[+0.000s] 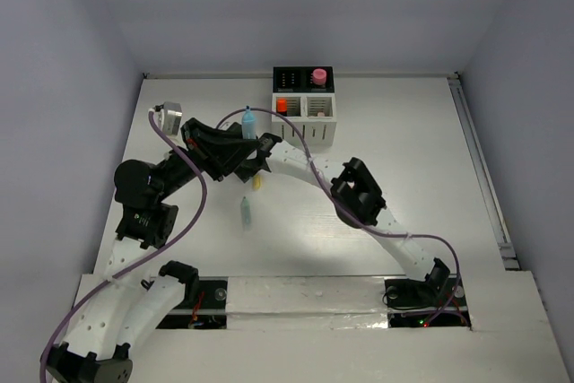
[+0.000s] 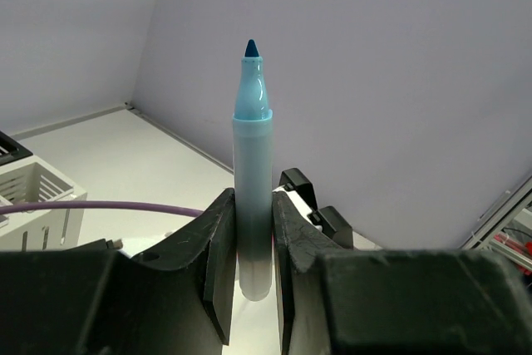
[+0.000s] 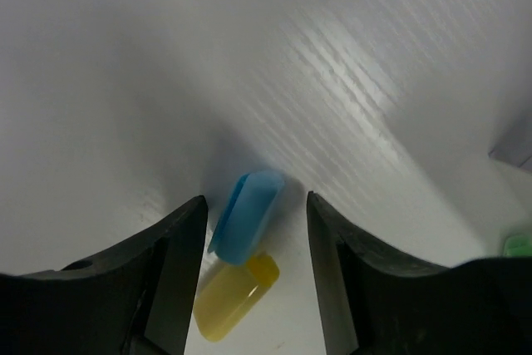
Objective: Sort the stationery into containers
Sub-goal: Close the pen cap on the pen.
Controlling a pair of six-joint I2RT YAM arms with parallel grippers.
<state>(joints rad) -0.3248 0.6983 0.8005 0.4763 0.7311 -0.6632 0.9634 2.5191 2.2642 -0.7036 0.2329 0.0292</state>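
Gripped blue highlighter (image 2: 252, 147), loose blue cap (image 3: 245, 222)
From above, the organizer (image 1: 321, 132) stands far back and a green highlighter (image 1: 244, 211) lies well apart from it. The left wrist view shows the left gripper (image 2: 253, 205) clamped tight on the upright, uncapped blue highlighter. Only the right wrist view shows the right gripper (image 3: 255, 204) half-open, straddling the blue cap and a yellow piece (image 3: 233, 295) and holding nothing.

We read no text, label, brand, number or sign in any of the three views. In the left wrist view, the barrel of the blue highlighter (image 2: 252, 172) carries no legible print. In the top view, pale specks on the black compartments (image 1: 289, 78) of the desk organizer (image 1: 305, 134) are too small for us to tell whether they are characters.
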